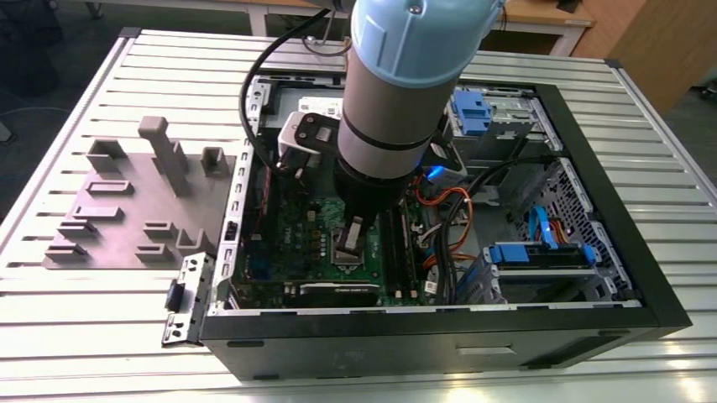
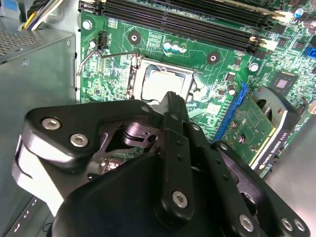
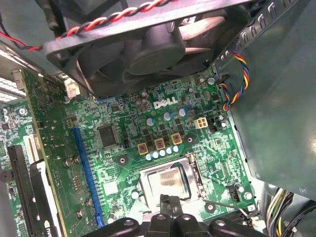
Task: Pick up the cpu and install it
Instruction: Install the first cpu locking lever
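Note:
The cpu (image 2: 162,81) (image 3: 165,178) is a flat silver square lying inside the metal socket frame (image 3: 193,170) on the green motherboard (image 1: 300,239). My gripper (image 1: 351,242) (image 2: 173,97) (image 3: 169,199) hangs down inside the open computer case, its black fingertips close together right above the near edge of the cpu. Nothing shows between the fingers. I cannot tell whether the tips touch the chip. The thin wire socket lever (image 2: 106,54) stands off to one side of the frame.
A grey fixture plate (image 1: 123,210) with blocks lies on the table at the exterior view's left of the case. Around the socket are a case fan (image 3: 158,44), memory slots (image 2: 197,19), a graphics card (image 2: 256,128), cables (image 1: 448,222) and blue drive cages (image 1: 538,252).

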You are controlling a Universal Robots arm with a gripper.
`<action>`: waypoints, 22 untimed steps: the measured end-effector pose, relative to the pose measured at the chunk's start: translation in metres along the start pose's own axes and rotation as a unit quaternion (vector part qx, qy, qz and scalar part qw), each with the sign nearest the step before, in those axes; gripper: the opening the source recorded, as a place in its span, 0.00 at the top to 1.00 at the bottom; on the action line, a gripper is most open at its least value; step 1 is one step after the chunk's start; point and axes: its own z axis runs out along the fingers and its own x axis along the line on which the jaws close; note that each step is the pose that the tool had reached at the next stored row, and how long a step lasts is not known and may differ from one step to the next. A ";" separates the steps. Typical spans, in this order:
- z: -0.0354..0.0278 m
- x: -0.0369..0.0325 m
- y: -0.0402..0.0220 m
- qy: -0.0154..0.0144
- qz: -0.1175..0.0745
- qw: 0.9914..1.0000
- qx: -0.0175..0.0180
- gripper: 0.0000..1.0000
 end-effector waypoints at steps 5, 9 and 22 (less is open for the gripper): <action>0.0000 0.0000 0.0001 0.000 0.000 1.000 0.000 0.76; 0.0000 0.0000 0.0001 0.000 0.000 1.000 0.000 0.70; 0.0000 0.0001 0.0003 0.000 0.000 1.000 0.000 0.89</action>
